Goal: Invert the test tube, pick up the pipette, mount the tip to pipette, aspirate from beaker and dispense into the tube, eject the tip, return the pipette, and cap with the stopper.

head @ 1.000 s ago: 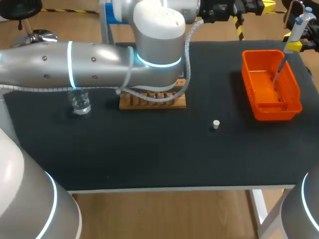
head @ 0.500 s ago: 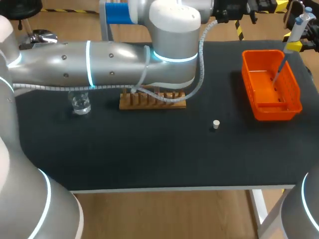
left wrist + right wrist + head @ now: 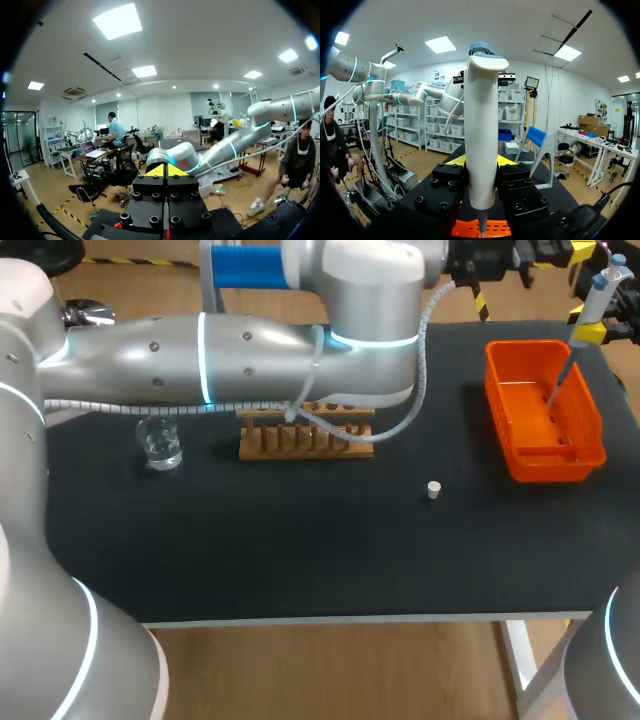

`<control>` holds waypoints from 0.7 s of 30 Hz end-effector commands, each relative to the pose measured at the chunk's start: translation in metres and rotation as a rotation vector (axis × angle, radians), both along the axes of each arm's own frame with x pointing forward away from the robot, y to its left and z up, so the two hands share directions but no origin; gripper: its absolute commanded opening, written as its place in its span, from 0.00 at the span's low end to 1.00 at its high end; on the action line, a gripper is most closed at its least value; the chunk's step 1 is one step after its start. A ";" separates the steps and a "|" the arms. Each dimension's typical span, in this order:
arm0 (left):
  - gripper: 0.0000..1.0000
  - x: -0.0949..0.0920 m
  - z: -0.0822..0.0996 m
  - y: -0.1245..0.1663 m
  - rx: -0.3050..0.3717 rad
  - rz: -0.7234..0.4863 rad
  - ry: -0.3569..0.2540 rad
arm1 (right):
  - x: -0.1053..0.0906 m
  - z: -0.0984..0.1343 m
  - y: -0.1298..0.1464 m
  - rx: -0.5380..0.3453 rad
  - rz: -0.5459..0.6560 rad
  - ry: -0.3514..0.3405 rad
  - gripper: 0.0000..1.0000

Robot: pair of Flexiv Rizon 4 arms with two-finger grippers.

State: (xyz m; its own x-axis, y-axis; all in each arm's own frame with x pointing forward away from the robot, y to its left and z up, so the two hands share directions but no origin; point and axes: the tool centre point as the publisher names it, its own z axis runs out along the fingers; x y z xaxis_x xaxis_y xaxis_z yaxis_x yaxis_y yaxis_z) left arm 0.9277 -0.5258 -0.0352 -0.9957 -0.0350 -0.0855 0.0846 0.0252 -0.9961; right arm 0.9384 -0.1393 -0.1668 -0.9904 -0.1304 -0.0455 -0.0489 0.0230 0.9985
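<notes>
The right tool (image 3: 480,160) is closed around the white plastic pipette with a blue top (image 3: 480,125), with one yellow finger on each side of its body. The coming move, in my judgement the ejecting of the tip, depends on how this pipette stands to the orange plastic basket (image 3: 552,468).

In the head view the basket is at about 2 o'clock on the black tabletop (image 3: 300,540). The pipette hangs over the far right corner of the basket. Its long axis is nearly upright, with the blue top leaning toward 1 o'clock and the thin tip pointing toward 7 o'clock, down into the basket. The right wrist view agrees, because the orange wall shows directly under the thin end. So the tip should fall inside the basket if it is released here.

The left tool (image 3: 166,170) has its two yellow ends pressed together with nothing between them. It is beyond the far edge of the tabletop, at about 1 to 2 o'clock.

For the later capping, the small white cylinder stopper (image 3: 432,490) lies at 8 o'clock from the basket. The wooden slotted rack (image 3: 305,443) is at 10 o'clock from the stopper. The left arm covers the back of the rack, so I cannot see the test tube.
</notes>
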 end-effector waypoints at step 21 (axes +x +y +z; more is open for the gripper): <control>0.00 0.003 -0.023 -0.023 -0.016 0.017 0.023 | -0.001 0.001 0.000 -0.004 -0.002 -0.001 0.00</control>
